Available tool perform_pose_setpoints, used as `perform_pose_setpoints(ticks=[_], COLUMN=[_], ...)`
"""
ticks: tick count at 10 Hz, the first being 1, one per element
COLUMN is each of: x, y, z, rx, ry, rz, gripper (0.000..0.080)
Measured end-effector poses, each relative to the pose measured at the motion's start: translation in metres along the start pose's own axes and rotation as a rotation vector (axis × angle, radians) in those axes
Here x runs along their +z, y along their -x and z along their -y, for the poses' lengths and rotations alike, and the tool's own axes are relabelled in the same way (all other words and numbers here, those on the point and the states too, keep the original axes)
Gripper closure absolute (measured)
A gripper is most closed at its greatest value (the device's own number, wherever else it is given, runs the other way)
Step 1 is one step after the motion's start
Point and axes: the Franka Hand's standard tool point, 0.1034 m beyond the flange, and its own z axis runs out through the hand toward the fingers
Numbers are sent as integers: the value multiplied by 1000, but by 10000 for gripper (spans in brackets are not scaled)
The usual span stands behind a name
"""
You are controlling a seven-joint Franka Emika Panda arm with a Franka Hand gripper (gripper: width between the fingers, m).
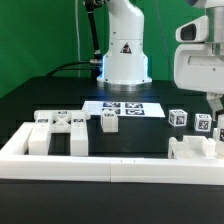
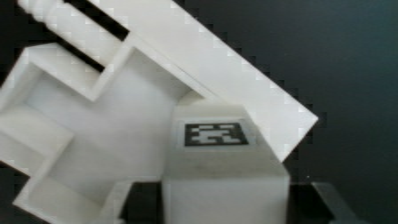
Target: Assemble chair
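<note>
My gripper (image 1: pixel 213 108) hangs at the exterior view's right, over a wide white chair part (image 1: pixel 195 150) that lies against the border rail. In the wrist view my gripper (image 2: pixel 228 203) is part open at a white chair block (image 2: pixel 217 150) with a square tag on its face. A dark finger (image 2: pixel 146 203) is at each side of the block. Below the block lies the wide white part (image 2: pixel 71 110). Another white tagged chair part stands at the left, and one (image 1: pixel 108 121) near the middle. Two small tagged cubes (image 1: pixel 178 117) (image 1: pixel 203 123) sit at the right.
The long white border rail (image 1: pixel 60 165) runs along the front and shows as a slanted band in the wrist view (image 2: pixel 267 85). The marker board (image 1: pixel 122 107) lies in front of the robot's base (image 1: pixel 125 60). The table is black.
</note>
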Motion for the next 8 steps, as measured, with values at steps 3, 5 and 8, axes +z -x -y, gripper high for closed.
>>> perform_pose_setpoints(ticks=[3, 5, 8], x=[-1, -1, -2], y=[1, 4, 3], z=[1, 3, 4], rx=[-170, -372, -679], ry=[5, 11, 11], rz=[-2, -7, -9], gripper=[180, 156, 150])
